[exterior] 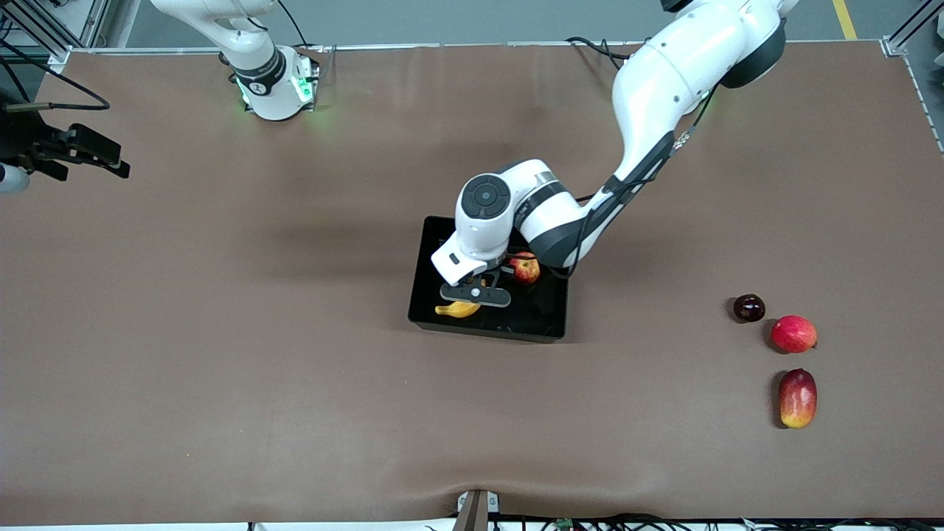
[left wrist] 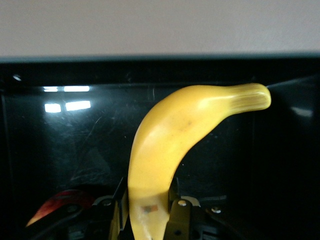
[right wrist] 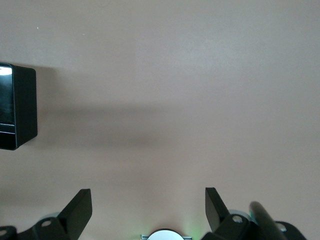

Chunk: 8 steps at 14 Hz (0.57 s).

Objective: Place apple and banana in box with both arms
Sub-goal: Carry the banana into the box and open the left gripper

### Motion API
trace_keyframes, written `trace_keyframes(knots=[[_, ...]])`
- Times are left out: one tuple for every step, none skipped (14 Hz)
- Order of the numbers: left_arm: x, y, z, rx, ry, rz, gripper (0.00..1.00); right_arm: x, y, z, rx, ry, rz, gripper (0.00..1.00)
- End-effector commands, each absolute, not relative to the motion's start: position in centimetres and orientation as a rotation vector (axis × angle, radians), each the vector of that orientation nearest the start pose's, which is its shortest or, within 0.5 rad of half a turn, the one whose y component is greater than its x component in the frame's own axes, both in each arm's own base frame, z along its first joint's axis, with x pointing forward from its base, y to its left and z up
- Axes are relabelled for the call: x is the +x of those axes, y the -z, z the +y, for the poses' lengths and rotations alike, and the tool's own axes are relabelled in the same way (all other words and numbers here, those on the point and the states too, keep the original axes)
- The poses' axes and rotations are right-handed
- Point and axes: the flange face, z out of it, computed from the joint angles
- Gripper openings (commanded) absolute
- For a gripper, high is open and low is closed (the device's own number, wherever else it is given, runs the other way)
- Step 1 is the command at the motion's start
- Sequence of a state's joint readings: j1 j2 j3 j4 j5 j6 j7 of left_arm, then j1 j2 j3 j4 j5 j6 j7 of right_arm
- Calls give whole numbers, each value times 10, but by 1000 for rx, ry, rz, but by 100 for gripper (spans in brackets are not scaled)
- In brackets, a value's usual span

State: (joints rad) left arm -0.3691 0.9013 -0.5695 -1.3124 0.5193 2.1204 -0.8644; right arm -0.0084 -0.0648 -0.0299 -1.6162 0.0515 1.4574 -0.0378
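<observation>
Left claw point(left wrist: 150, 212) clenched on the curved yellow banana point(left wrist: 175, 145), lowering it into the shallow black plastic box point(exterior: 542, 328). Small red, yellow-streaked apple point(exterior: 526, 268) already lies in the box, beside the claw. Right claw point(right wrist: 148, 210) spread wide, empty, waiting over bare brown table point(exterior: 221, 369). Risk: releasing before the banana is fully down could let it roll against the apple; a sticky release could drag it up.
</observation>
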Motion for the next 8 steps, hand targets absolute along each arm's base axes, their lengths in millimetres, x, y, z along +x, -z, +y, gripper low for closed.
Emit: trace_keyframes(knots=[[534,-230,-527,-3135,65,239,0,524,-629,-16,-3066,-156,9,100],[531,-222,-530,-3128,66,254,0,524,-629,-17,-3066,-156,11,100],[529,-210,-533,-3132,75,255,0,524,-625,-17,-3065,-170,11,100],[524,-200,-537,-3130,81,262,0,524,-622,-18,-3064,-177,14,100],[521,-192,-538,-3114,86,256,0,524,-623,-19,-3064,-174,16,100],[521,-185,-537,-3094,106,251,3,524,-623,-18,-3064,-175,14,100],[521,-184,-537,-3078,124,259,27,524,-622,-17,-3064,-177,12,100],[524,-195,-536,-3068,159,275,99,525,-622,-18,-3064,-179,14,100]])
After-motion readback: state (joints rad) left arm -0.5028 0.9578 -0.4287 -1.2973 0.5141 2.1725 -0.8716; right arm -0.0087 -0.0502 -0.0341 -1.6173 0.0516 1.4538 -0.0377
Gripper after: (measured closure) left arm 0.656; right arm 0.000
